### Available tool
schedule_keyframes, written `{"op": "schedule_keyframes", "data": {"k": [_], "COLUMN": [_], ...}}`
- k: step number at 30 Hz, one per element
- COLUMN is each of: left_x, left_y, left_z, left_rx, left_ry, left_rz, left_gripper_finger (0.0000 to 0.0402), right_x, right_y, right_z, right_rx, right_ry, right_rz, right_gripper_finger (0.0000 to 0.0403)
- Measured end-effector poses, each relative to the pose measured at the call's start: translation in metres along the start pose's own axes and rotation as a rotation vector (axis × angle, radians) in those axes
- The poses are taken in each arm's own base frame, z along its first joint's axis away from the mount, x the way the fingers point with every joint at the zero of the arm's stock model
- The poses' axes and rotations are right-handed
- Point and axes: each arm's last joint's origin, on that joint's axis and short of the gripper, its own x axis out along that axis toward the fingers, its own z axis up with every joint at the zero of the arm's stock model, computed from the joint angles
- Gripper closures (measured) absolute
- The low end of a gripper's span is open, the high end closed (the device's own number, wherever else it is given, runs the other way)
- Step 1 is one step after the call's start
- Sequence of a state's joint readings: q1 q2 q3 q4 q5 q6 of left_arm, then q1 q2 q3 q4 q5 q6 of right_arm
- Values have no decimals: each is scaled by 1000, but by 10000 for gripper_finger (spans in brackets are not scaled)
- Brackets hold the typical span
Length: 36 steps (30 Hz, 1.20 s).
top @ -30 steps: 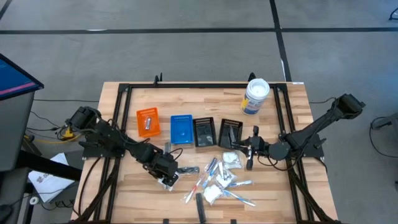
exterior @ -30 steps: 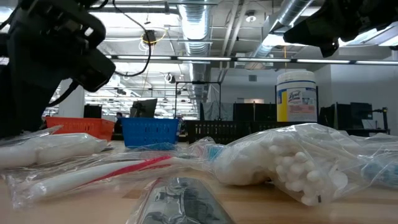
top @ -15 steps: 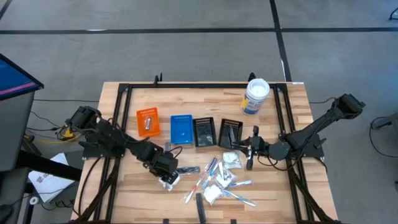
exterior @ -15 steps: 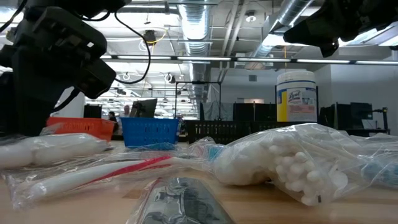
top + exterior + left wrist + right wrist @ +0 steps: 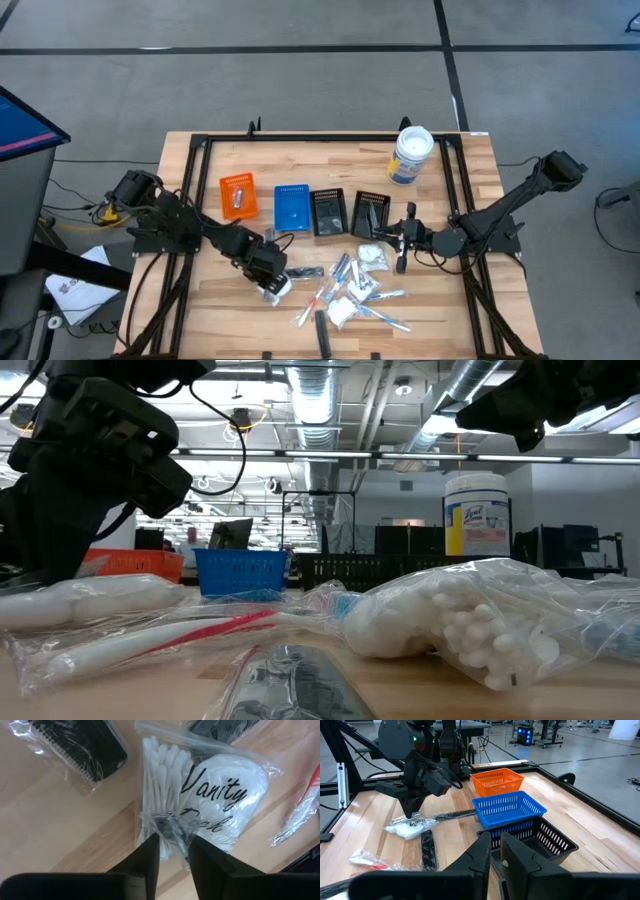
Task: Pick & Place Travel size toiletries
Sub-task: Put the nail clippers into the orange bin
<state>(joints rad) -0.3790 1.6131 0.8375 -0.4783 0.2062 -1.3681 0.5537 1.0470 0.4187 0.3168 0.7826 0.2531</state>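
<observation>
Left fingers (image 5: 172, 840) pinch only the plastic edge of the swab packet (image 5: 200, 800) on the worktop (image 5: 60, 825); thin film may slip on lifting. Right fingers (image 5: 494, 851), narrow, hold nothing.

Two dark, nearly black robot arms are mounted at either side of a wooden table (image 5: 330, 150) edged with a black metal frame. Each arm is built of blocky matte segments joined by rounded joints. The left arm (image 5: 180, 225), at the table's left edge, has a yellow connector and loose black cables at its base. Thin black cables loop above its wrist. A small green light glows on its housing. The right arm (image 5: 500, 215), at the table's right edge, is slimmer and longer. Both end in flat, tapered black fingers (image 5: 150, 857).
</observation>
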Motion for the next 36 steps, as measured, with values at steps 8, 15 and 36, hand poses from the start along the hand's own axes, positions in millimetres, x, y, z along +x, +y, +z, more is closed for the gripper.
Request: {"op": "schedule_keyframes", "data": {"k": [8, 15, 36], "left_x": [-1, -2, -48], "left_y": [-1, -1, 0], "left_z": [0, -1, -8], "left_rx": [26, 57, 76], "left_ry": [1, 6, -106], "left_rz": [-4, -8, -120], "left_gripper_finger": [387, 400, 401], "right_x": [0, 0, 0], "right_y": [0, 0, 0], "right_z": [0, 0, 0], "right_rx": [1, 0, -1], "right_ry": [1, 1, 1], "right_rz": [0, 0, -1], "right_gripper_finger": [365, 365, 365]}}
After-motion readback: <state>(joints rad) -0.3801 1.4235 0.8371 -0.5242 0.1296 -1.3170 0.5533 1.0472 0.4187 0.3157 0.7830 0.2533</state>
